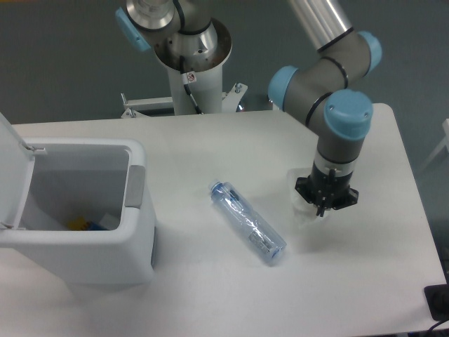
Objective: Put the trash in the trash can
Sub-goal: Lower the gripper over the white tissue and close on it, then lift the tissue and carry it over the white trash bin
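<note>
The clear plastic bottle (247, 222) with a blue cap lies diagonally on the white table, near the middle. To its right my gripper (323, 208) points straight down with its fingers drawn together. A crumpled clear-white wrapper (302, 204) hangs at the fingers' left side, apparently pinched between them, just above the table. The white trash can (137, 242) stands at the left with its lid (12, 172) swung open, well away from the gripper. A yellow and blue item (84, 225) shows inside the can.
The robot's base pedestal (191, 60) rises at the back centre of the table. A black object (438, 302) sits at the lower right, on the table's near corner. The table's right edge runs close to the arm.
</note>
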Controlling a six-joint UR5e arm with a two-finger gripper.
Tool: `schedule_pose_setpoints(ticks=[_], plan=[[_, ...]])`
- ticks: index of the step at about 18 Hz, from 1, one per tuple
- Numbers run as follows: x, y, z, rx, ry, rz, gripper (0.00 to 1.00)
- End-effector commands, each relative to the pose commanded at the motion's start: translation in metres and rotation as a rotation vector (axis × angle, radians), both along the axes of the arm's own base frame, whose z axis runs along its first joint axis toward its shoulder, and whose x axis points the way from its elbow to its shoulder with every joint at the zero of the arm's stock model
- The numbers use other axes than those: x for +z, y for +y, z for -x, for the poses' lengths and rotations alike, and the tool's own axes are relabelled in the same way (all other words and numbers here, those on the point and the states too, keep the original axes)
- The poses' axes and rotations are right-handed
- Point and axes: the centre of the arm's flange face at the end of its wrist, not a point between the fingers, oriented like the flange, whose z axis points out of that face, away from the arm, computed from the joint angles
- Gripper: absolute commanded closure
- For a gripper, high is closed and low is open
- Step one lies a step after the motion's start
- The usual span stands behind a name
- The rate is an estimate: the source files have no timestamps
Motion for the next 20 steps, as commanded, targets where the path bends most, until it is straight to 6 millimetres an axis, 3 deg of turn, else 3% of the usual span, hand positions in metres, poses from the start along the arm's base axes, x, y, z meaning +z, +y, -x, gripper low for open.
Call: schedule_pose_setpoints(ticks=[4,6,8,10,12,16,18,20], plan=[[0.042,0.012,-0.01,0.069,-0.018,-0.079,1.0],[0.077,0.031,-0.028,0.1,-0.028,-0.17,1.0],[0.099,0.044,-0.036,0.132,-0.063,-0.251,1.0],[0.138,0.059,-0.054,0.157,-0.118,-0.376,1.0],[0.161,0.069,-0.071,0.151,-0.127,-0.419,1.0],[0.209,0.073,-0.125,0.136,-0.134,-0.484,1.0],[0.234,0.081,-0.165,0.129,-0.147,-0.513,1.0],[0.237,0.091,-0.193,0.106,-0.164,-0.507,1.0]])
